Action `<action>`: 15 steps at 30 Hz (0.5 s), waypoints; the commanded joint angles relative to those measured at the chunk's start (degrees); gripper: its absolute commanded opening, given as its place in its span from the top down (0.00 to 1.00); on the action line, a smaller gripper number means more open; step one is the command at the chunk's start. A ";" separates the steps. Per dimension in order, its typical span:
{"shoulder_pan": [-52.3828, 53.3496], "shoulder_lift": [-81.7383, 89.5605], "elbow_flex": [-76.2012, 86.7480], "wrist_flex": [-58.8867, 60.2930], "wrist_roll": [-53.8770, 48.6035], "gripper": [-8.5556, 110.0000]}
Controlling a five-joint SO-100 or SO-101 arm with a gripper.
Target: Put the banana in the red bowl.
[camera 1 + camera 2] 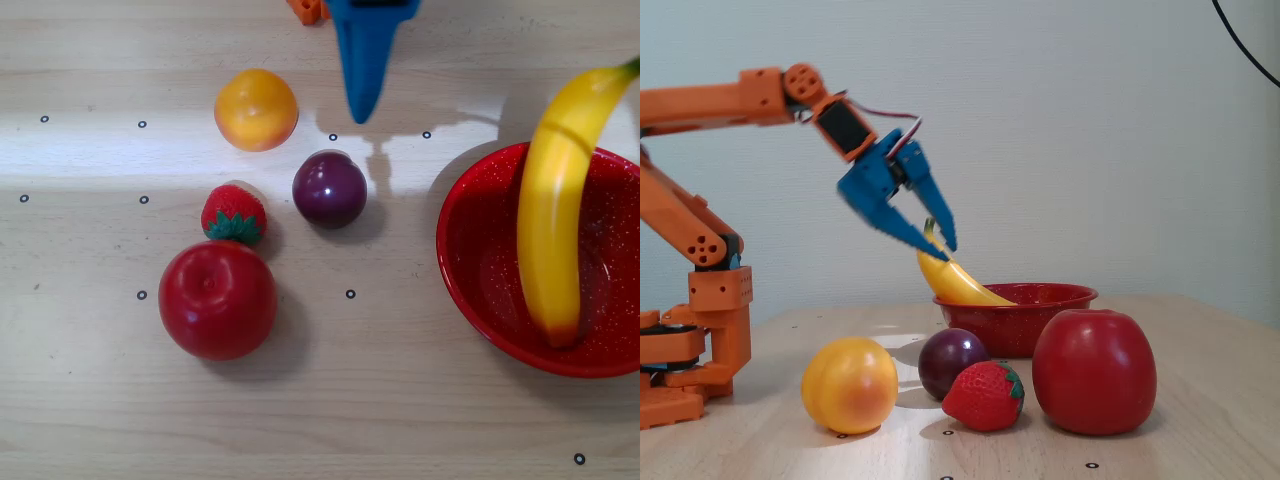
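The yellow banana (555, 205) (950, 278) lies in the red bowl (475, 290) (1040, 310), its brown end low inside and its green stem tip leaning over the far rim. In the fixed view my blue gripper (942, 246) hangs in the air left of the bowl, above the table, with its jaws apart and nothing between them. From overhead only its blue fingers (362, 60) show at the top edge, well left of the bowl.
Left of the bowl lie an orange (256, 109), a dark plum (329, 189), a strawberry (233, 214) and a red apple (217, 299). The orange arm base (690, 350) stands at the left in the fixed view.
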 commanded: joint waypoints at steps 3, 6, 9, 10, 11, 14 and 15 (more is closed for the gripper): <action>-3.43 9.58 7.38 -5.62 -1.85 0.93; -4.75 16.35 15.38 -9.14 -2.20 0.93; -5.19 23.29 23.29 -12.13 -2.20 0.93; -5.36 26.10 26.63 -13.62 -2.11 0.93; -5.54 28.83 29.79 -15.21 -2.02 0.93; -6.06 35.60 37.18 -17.49 -2.29 0.93; -6.06 37.35 38.76 -17.49 -2.46 0.93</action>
